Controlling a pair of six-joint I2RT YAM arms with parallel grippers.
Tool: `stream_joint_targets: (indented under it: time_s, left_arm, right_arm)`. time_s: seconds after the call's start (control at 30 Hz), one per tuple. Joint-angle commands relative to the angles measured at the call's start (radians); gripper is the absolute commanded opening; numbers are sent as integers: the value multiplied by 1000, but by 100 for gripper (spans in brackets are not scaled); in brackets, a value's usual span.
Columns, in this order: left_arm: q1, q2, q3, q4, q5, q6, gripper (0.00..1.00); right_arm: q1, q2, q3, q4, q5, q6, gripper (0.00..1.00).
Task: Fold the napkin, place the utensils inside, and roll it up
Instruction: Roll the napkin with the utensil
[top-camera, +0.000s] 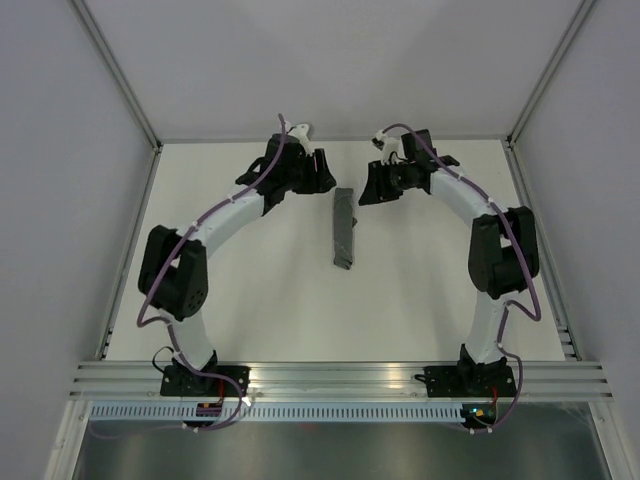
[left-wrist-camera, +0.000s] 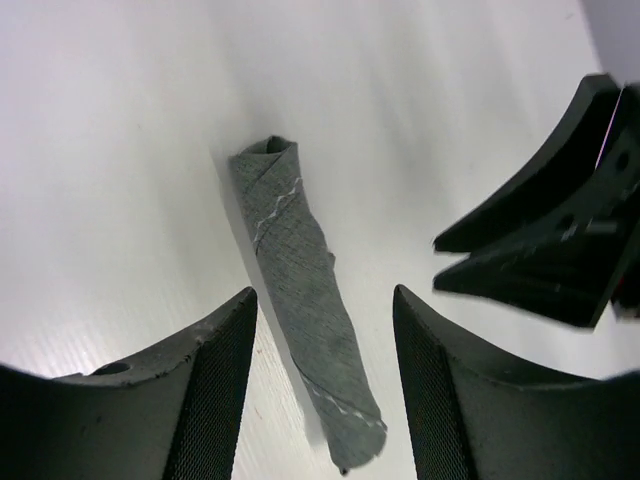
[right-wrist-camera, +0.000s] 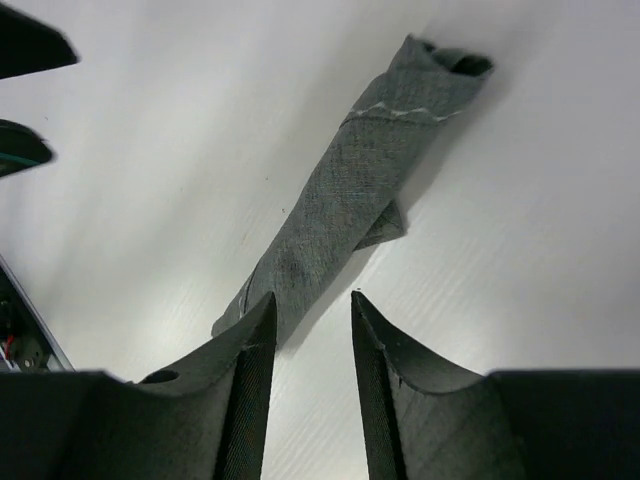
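The napkin lies on the white table as a tight dark grey roll, its length running near to far. Pale hem stitching spirals round it in the left wrist view and the right wrist view. No utensils show; the roll hides whatever is inside. My left gripper hovers just left of the roll's far end, open and empty. My right gripper hovers just right of that end, jaws apart by a narrower gap and empty. Neither touches the roll.
Pale walls and a metal frame close in the table on the left, right and back. An aluminium rail with both arm bases runs along the near edge. The other arm's fingers show at the right of the left wrist view.
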Motion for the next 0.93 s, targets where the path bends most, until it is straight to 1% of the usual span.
stream_joint_targets:
  time_s: [0.0, 0.03, 0.07, 0.1, 0.13, 0.2, 0.23, 0.27, 0.33, 0.37, 0.47, 0.53, 0.67, 0.9]
  left_arm:
    - [24, -181, -67, -32, 30, 51, 62]
    - [29, -259, -117, -38, 39, 63, 63]
    - [41, -299, -144, -43, 39, 69, 63]
    - [47, -337, -173, -44, 42, 77, 64]
    - [54, -420, -231, -50, 54, 83, 64]
    - [69, -498, -280, -67, 60, 98, 65]
    - [70, -535, -329, -80, 67, 101, 65]
    - [70, -612, -351, -86, 67, 112, 66]
    - [72, -678, -389, -125, 48, 126, 66]
    - [72, -745, -401, -132, 44, 126, 66]
    - [70, -836, -432, -156, 47, 130, 69]
    - [72, -859, -426, -182, 33, 150, 69]
    - [72, -885, -425, -205, 34, 156, 69]
    - [72, -905, -432, -224, 37, 169, 69]
  right_arm:
    - [-85, -175, -18, 12, -59, 35, 42]
    - [-125, -206, -36, 25, -62, 34, 45]
    - [-144, -268, -68, 27, -52, 20, 47]
    - [-162, -298, -84, 24, -39, 6, 48]
    - [-200, -327, -98, 15, -21, -4, 50]
    - [-239, -402, -133, 3, -16, -26, 50]
    - [-298, -427, -147, -2, -21, -28, 51]
    - [-323, -475, -174, -7, -24, -32, 51]
    - [-383, -525, -199, -22, -12, -75, 51]
    - [-400, -577, -232, -22, 4, -84, 51]
    - [-438, -672, -301, -7, 74, -119, 55]
    - [-443, -698, -323, -7, 102, -138, 57]
    - [-447, -727, -361, 9, 94, -130, 57]
    - [-454, -724, -369, 44, 99, -121, 58]
